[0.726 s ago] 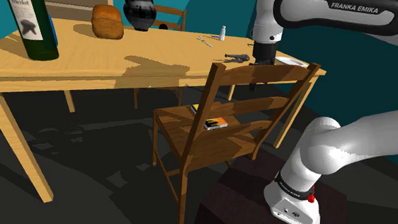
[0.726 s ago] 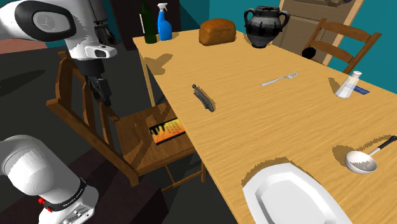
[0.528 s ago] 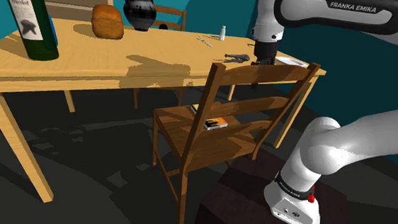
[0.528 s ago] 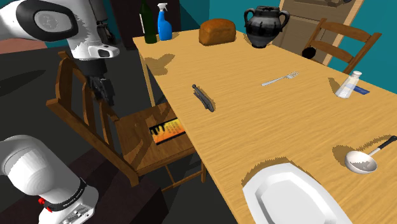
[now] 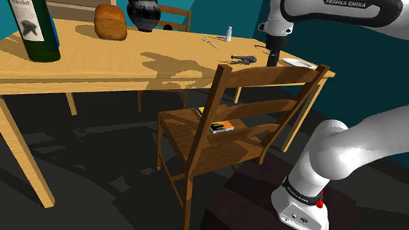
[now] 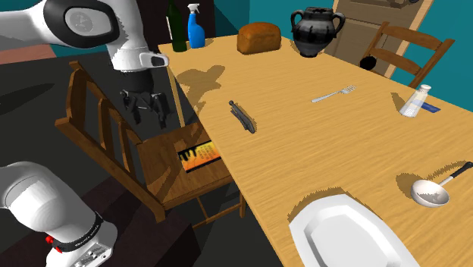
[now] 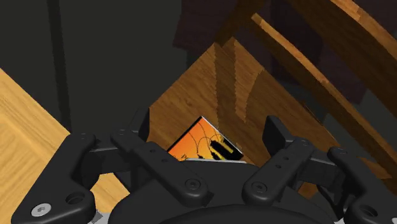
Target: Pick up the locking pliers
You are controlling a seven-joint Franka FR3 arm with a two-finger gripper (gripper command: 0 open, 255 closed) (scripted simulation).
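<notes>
Black two-finger hand (image 6: 148,112): fingers (image 7: 141,122) apart, nothing between them. It hangs over the wooden chair (image 6: 97,140), pointing down at the chair's seat. In the wrist view an orange-and-black booklet (image 7: 205,141) on that seat lies in line between the fingers, untouched.

Locking pliers (image 6: 242,117): dark grey, lying flat on the wooden bench (image 6: 326,159), just past the bench edge that runs alongside the chair. They are apart from the hand. Their long axis runs roughly parallel to that edge.

Step in hand (judgement): approach, with the grasp not yet begun. The hand is aimed at the chair seat, not at the tool.

Method notes (judgement):
- Clear the bench edge beside the chair before crossing. Whether the fingertips sit above or below the bench top cannot be told for certain, so rise first, then travel.
- Stop directly over the middle of the pliers, away from the chair.
- Turn the wrist so the fingers straddle the narrow width of the handles, not their length.
- Keep the fingers wide during descent, and close only when the tips are almost on the bench top.
- The tool is low and flat, so a shallow or off-centre pinch is likely to slip.
</notes>
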